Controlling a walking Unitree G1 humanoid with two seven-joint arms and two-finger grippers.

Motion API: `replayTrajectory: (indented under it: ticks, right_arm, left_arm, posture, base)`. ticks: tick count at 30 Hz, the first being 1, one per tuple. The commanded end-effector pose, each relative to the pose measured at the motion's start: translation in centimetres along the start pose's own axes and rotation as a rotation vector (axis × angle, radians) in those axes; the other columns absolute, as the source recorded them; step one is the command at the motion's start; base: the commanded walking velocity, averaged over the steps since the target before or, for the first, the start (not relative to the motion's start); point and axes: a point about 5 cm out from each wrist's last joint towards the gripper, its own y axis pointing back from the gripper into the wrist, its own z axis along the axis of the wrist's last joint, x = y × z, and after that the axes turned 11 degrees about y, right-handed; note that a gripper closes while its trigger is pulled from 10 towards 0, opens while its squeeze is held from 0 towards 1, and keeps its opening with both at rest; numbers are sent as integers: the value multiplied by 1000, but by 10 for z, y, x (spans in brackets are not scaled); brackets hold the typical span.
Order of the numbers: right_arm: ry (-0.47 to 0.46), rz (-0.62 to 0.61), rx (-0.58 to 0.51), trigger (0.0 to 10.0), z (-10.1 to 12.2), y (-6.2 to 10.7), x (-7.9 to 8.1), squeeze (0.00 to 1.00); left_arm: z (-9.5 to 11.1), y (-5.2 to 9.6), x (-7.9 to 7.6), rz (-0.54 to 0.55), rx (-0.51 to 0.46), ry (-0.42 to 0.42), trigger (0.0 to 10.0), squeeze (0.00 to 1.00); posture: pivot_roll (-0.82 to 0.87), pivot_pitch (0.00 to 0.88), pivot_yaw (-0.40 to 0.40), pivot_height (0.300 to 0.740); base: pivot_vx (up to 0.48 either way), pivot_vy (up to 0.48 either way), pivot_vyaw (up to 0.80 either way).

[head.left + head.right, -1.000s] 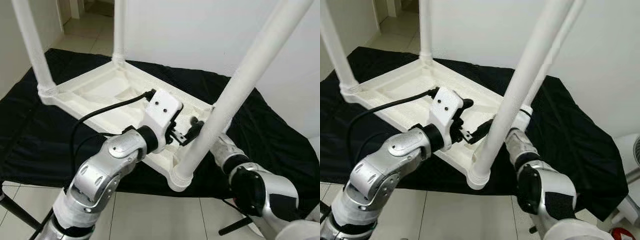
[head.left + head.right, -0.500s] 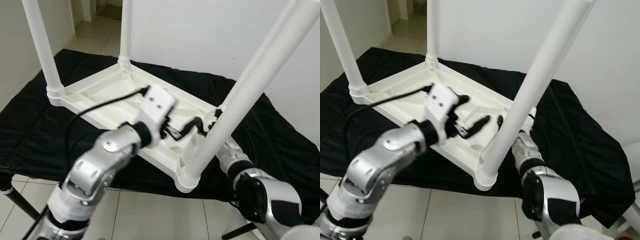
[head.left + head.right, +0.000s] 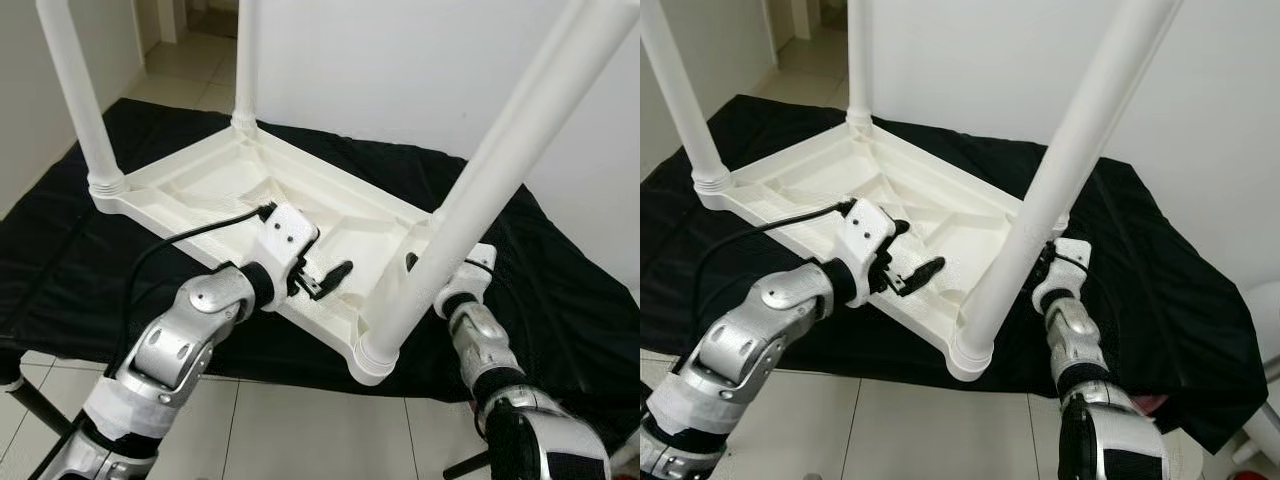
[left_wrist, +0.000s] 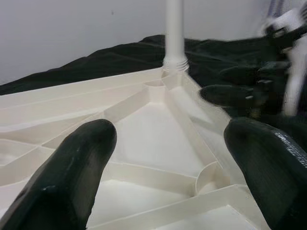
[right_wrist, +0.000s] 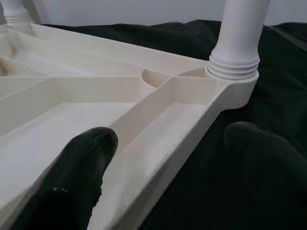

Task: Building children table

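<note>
The white children's table (image 3: 215,190) lies upside down on a black cloth (image 3: 560,290), its ribbed underside facing up and its white legs standing upward from the corners. The nearest leg (image 3: 470,200) rises from the near corner socket and leans toward one o'clock across the head views; another leg (image 3: 75,95) stands at the ten o'clock corner, and a third (image 3: 245,60) at the far corner toward twelve o'clock.

The left gripper (image 3: 328,278) hovers over the table's near long edge, at about eleven o'clock of the nearest leg's base. Its black fingers (image 4: 72,177) are spread apart and hold nothing, with the ribbed underside showing between them in the wrist view.

The right gripper (image 5: 168,177) sits at about three o'clock of the nearest leg, close to the table's right-hand corner. Its fingers (image 5: 79,172) are spread too, straddling the table's rim, one over the white tray and one over the cloth, gripping nothing.
</note>
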Motion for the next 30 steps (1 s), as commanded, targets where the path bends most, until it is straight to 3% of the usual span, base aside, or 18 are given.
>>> replayTrajectory:
  ticks: [1,4,9,15,19,20,22,23,27,30]
  right_arm:
    - [6,15,-29,10000,0,8,-4,0]
    - [17,26,-28,10000,-2,14,-5,0]
    - [20,36,-35,10000,-3,17,-4,0]
    - [16,55,-46,10000,-2,20,-1,0]
    - [39,236,-121,10000,13,37,9,0]
    - [39,236,-121,10000,13,37,9,0]
    - [104,359,-137,10000,19,48,10,0]
    - [104,359,-137,10000,19,48,10,0]
    - [210,588,-100,10000,26,73,6,0]
    - [237,691,-73,10000,31,85,4,0]
  left_arm:
    - [1,2,25,142,-52,13,10000,0]
    - [5,9,47,264,-113,49,10000,0]
    - [8,19,64,352,-178,112,10000,0]
    - [8,25,70,372,-185,111,10000,0]
    - [-3,37,58,191,-117,50,10000,0]
    - [-3,37,58,191,-117,50,10000,0]
    - [-10,43,51,114,-74,21,10000,0]
    - [-10,43,51,114,-74,21,10000,0]
    - [-15,57,49,49,-26,-12,10000,0]
    - [-17,62,51,46,0,-35,10000,0]
  posture:
    - [49,0,-132,740]
    - [43,0,-131,740]
    - [34,0,-125,740]
    - [31,0,-124,740]
    - [29,0,-119,740]
    - [29,0,-119,740]
    - [26,0,-117,740]
    - [26,0,-117,740]
    - [23,0,-113,740]
    - [23,0,-112,740]
  base:
    - [0,0,0]
    - [0,0,0]
    - [0,0,0]
    - [0,0,0]
    - [0,0,0]
    - [0,0,0]
    - [0,0,0]
    - [0,0,0]
    - [0,0,0]
    - [0,0,0]
